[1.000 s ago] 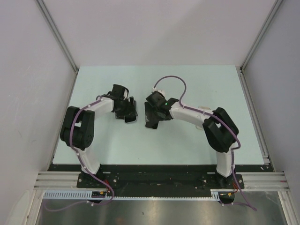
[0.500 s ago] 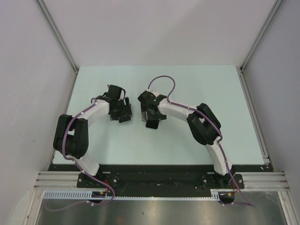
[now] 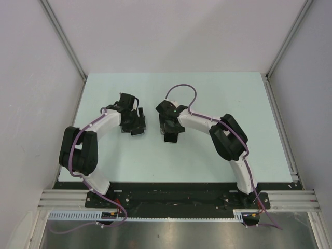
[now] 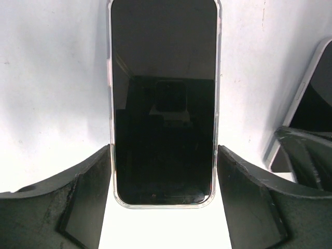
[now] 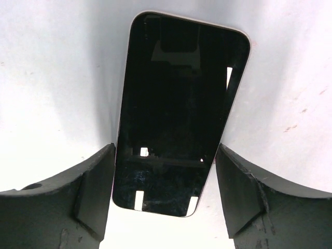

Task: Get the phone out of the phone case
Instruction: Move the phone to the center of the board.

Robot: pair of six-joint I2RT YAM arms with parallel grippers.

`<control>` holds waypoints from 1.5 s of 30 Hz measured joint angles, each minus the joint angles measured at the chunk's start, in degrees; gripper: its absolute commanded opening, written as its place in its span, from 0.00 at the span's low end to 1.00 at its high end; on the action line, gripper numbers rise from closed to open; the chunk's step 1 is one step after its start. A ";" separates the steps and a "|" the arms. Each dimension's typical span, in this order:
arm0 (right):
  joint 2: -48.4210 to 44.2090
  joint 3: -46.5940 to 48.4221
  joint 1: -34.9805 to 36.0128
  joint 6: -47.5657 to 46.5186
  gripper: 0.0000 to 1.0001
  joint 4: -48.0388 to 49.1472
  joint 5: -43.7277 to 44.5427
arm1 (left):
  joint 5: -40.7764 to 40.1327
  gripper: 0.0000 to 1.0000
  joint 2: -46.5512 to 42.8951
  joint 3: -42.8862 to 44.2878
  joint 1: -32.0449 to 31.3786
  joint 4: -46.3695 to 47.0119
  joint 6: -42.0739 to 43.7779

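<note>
Where the arms meet: we see both wrists turned towards each other over the middle of the pale green bench (image 3: 218, 93), near but apart.
Phone: we find the glossy black rectangular phone (image 4: 163, 93), edged by a thin clear rim, facing the left wrist camera and running straight away from it over the bench; we cannot tell whether it rests on the surface.
Left end effector (image 4: 164, 155): its two black fingers (image 4: 78, 197) press against both long sides of the phone's near end, pinching it.
Slab: we see a dark glossy rectangular slab (image 5: 176, 104) with a pale rim, leaning slightly rightwards in the right wrist view. We cannot tell whether the small bright patches on its face are cut-outs or reflections, nor whether this is the case.
Right end effector (image 5: 165, 155): its black fingers (image 5: 259, 202) touch both long edges of the slab's near end, gripping it.
Gap: in the left wrist view, the slab's pale edge shows at the right border, beside the phone without touching it.
</note>
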 measured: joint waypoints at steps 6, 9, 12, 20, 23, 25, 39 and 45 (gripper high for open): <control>-3.19 -5.16 -5.18 -2.12 0.68 3.13 -1.51 | 0.17 0.50 0.26 1.57 -0.63 -0.96 1.09; -4.24 -6.91 -9.40 -3.21 0.68 3.96 -1.75 | -1.84 0.52 1.22 3.58 -2.58 -2.86 1.79; -5.55 -8.92 -15.37 -4.11 0.68 4.68 -1.77 | -2.75 0.52 2.58 5.20 -5.33 -3.32 2.16; -7.39 -11.65 -31.85 -6.27 0.93 5.35 -0.79 | -0.57 0.53 3.34 5.35 -12.22 -2.75 1.07; -8.74 -13.11 -33.99 -6.60 1.00 4.87 0.52 | 0.28 0.53 4.17 6.10 -14.86 -2.58 0.52; -10.45 -14.51 -33.14 -6.62 1.00 4.04 1.51 | 1.46 0.52 4.96 6.80 -16.22 -2.05 0.11; -30.25 -35.23 -23.34 12.26 1.00 23.10 -23.61 | 11.93 0.51 5.29 4.79 -17.22 4.04 -1.95; -28.37 -45.53 -21.57 26.62 0.90 39.15 -32.20 | 13.57 0.50 5.29 4.55 -17.22 5.29 -2.47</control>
